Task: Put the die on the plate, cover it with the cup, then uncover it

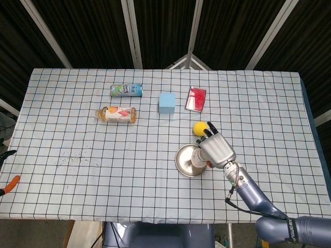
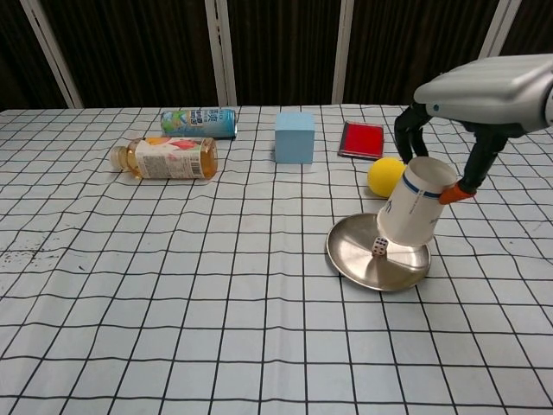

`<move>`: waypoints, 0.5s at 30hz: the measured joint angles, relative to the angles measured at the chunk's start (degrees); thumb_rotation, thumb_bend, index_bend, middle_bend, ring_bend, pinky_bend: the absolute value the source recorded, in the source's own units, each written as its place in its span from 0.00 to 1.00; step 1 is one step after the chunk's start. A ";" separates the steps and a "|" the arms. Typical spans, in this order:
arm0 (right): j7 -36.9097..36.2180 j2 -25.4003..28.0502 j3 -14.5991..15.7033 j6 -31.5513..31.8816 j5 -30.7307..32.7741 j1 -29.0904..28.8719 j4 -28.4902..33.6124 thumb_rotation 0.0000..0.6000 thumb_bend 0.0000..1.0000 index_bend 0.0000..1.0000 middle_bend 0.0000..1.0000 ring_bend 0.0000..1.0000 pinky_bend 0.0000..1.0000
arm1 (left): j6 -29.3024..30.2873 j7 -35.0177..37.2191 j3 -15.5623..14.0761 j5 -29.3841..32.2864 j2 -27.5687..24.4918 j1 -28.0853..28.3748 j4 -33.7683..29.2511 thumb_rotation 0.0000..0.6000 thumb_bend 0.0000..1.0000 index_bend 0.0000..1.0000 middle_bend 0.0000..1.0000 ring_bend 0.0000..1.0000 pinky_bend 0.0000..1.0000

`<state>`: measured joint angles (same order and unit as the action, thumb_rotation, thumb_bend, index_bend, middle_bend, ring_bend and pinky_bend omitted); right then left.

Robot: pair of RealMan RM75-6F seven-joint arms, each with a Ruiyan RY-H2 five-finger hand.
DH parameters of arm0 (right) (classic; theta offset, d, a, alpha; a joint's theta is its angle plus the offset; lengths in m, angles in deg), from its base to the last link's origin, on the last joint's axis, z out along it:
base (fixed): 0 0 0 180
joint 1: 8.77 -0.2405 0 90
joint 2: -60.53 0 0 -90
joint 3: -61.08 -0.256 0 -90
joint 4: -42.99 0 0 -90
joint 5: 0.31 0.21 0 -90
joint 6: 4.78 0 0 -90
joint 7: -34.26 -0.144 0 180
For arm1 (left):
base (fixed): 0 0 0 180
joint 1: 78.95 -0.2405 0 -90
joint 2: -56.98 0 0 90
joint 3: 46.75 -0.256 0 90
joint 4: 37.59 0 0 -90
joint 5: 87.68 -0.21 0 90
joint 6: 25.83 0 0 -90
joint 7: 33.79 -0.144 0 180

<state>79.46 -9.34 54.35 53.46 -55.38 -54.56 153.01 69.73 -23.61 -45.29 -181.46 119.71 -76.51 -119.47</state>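
Observation:
A small white die [image 2: 379,247] lies on the round metal plate [image 2: 354,259]. My right hand [image 1: 216,149] [image 2: 477,93] grips a white paper cup [image 2: 413,205] [image 1: 196,159], mouth down and tilted, hanging low over the right half of the plate. The cup's rim is just right of the die and leaves it uncovered. In the head view the hand and cup hide the die. My left hand shows only at the left edge of the head view.
A yellow ball [image 2: 384,175] lies just behind the plate, close to my hand. Further back lie a red box [image 2: 360,140], a blue cube [image 2: 295,137], a green can [image 2: 200,122] and a juice bottle [image 2: 165,158], both on their sides.

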 measured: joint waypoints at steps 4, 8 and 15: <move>1.76 -2.81 0.90 1.11 -0.65 -0.35 -1.35 1.00 0.47 0.55 0.47 0.21 0.00 | -0.07 -0.36 -0.02 -0.09 0.05 0.11 -0.08 1.00 0.38 0.21 0.00 0.00 0.02; 3.50 -5.44 1.61 2.14 -1.36 -0.69 -3.43 1.00 0.47 0.55 0.47 0.21 0.00 | 0.07 -0.28 0.08 0.11 0.02 0.01 -0.14 1.00 0.39 0.21 0.00 0.00 0.02; 5.69 -9.56 2.56 3.03 -1.82 -1.32 -7.19 1.00 0.47 0.55 0.47 0.21 0.00 | -0.07 -0.11 0.10 0.17 -0.04 0.07 -0.06 1.00 0.38 0.21 0.00 0.00 0.02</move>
<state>85.16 -18.90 56.91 56.49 -57.20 -55.88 145.82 69.66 -23.71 -45.19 -181.29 119.68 -76.43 -119.52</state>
